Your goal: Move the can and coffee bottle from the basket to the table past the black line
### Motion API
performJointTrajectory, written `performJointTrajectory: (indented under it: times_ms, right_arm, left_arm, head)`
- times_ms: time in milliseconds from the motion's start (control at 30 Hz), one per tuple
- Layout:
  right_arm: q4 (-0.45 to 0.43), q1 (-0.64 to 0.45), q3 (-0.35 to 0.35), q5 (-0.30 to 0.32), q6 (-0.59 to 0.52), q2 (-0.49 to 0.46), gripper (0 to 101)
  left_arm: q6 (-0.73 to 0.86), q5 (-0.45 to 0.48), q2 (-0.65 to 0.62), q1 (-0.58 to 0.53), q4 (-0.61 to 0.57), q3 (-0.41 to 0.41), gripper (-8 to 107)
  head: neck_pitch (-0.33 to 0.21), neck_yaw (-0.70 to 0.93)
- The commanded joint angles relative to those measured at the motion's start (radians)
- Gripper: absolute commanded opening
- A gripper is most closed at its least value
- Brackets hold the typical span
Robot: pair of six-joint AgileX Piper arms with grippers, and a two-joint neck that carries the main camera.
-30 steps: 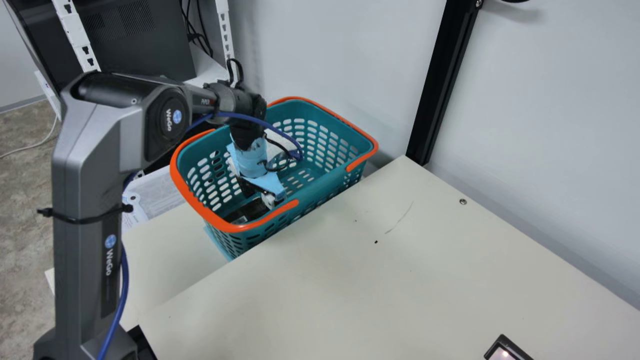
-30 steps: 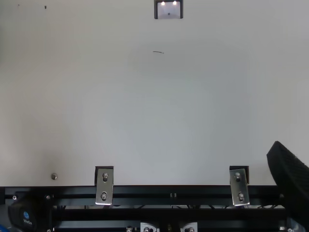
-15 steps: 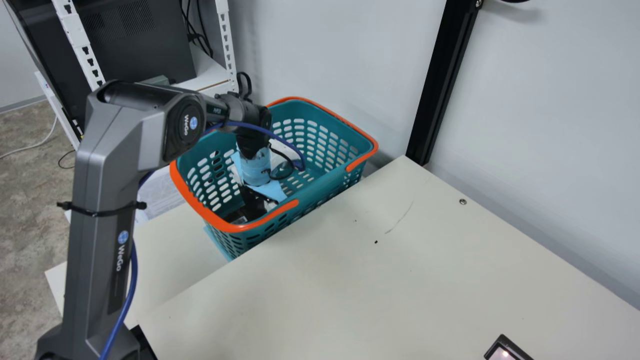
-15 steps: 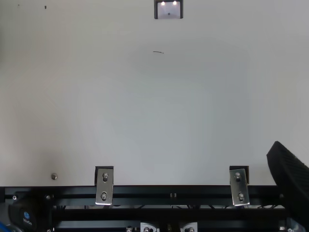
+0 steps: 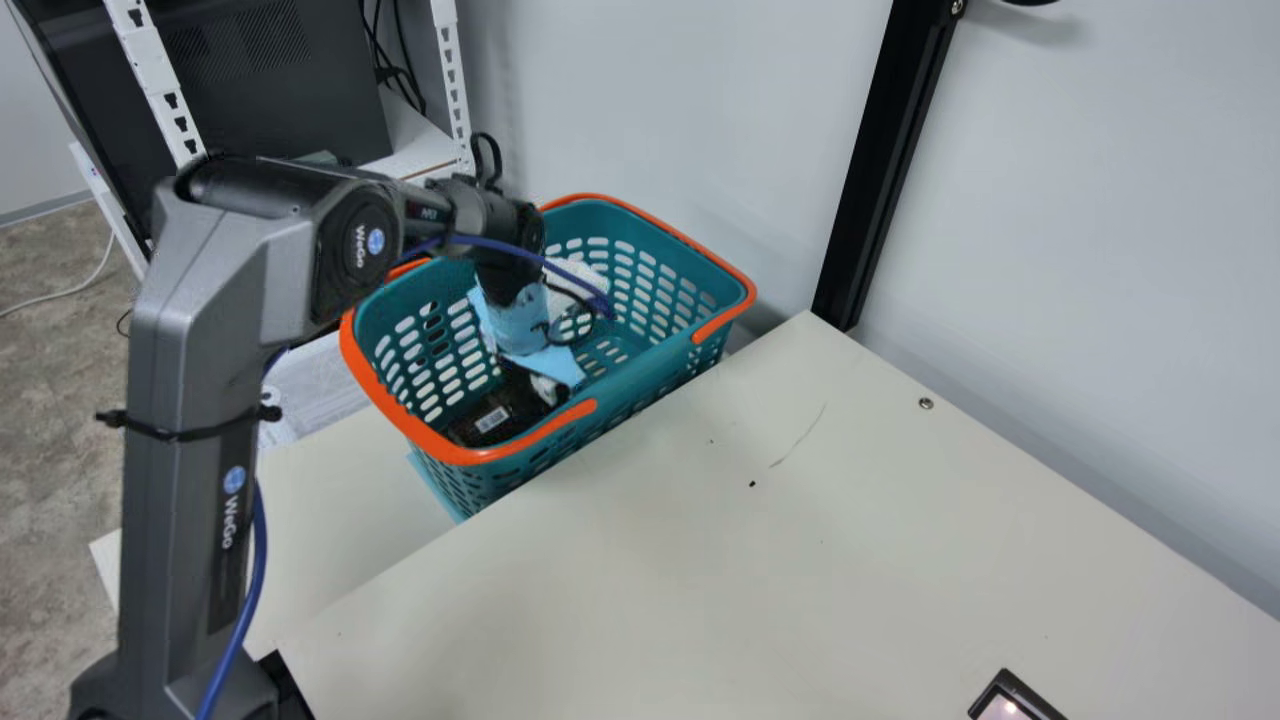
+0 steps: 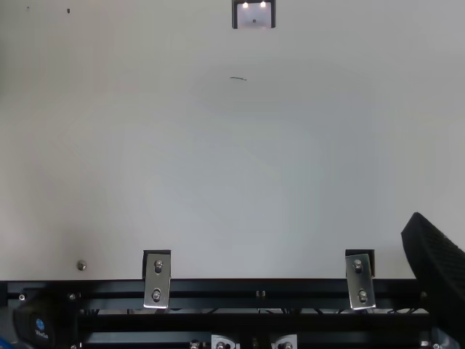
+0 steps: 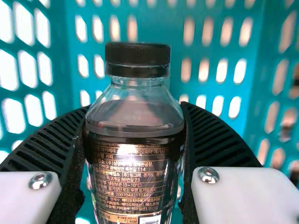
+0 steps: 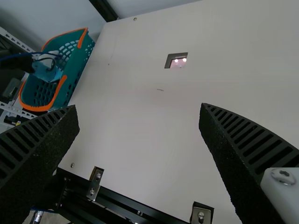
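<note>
Left gripper [image 7: 135, 114] closed on coffee bottle [image 7: 135, 172] inside basket [image 5: 648, 360], bottle's long axis running between fingers, capped neck projecting past them. Table [image 5: 800, 560] lies to basket's right in main view; lift must clear rim first. Left arm nearer; right gripper [image 8: 139, 107] open, well apart from basket.

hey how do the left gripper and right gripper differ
The left gripper is closed on the coffee bottle; the right gripper is open and empty. The left gripper is inside the basket, the right gripper over the table. Both have black ribbed fingers.
</note>
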Motion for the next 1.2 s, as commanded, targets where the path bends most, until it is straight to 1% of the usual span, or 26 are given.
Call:
performJointTrajectory:
  times_ms: [0, 367, 533, 700, 900, 1033, 1167]
  right_arm:
    - [0.0, 0.0, 0.0, 0.0, 0.0, 0.0, 101]
    - [0.0, 0.0, 0.0, 0.0, 0.0, 0.0, 101]
    - [0.0, 0.0, 0.0, 0.0, 0.0, 0.0, 101]
    - [0.0, 0.0, 0.0, 0.0, 0.0, 0.0, 101]
    - [0.0, 0.0, 0.0, 0.0, 0.0, 0.0, 101]
    - [0.0, 0.0, 0.0, 0.0, 0.0, 0.0, 101]
    - [0.0, 0.0, 0.0, 0.0, 0.0, 0.0, 101]
  left_arm:
    - [0.011, -0.041, -0.069, -0.002, -0.035, 0.013, 10]
    - [0.087, -0.198, -0.367, -0.032, -0.283, 0.09, 10]
    - [0.108, -0.226, -0.489, -0.055, -0.396, 0.123, 10]
    - [0.097, -0.238, -0.605, -0.091, -0.48, 0.169, 10]
    - [0.042, -0.244, -0.732, -0.163, -0.523, 0.242, 10]
    - [-0.022, -0.247, -0.812, -0.233, -0.51, 0.295, 10]
    - [-0.107, -0.246, -0.883, -0.313, -0.471, 0.337, 10]
  head:
    - [-0.027, 0.022]
    - [-0.027, 0.022]
    - [-0.027, 0.022]
    - [-0.027, 0.022]
    - [-0.027, 0.022]
    - [-0.027, 0.022]
    - [-0.027, 0.022]
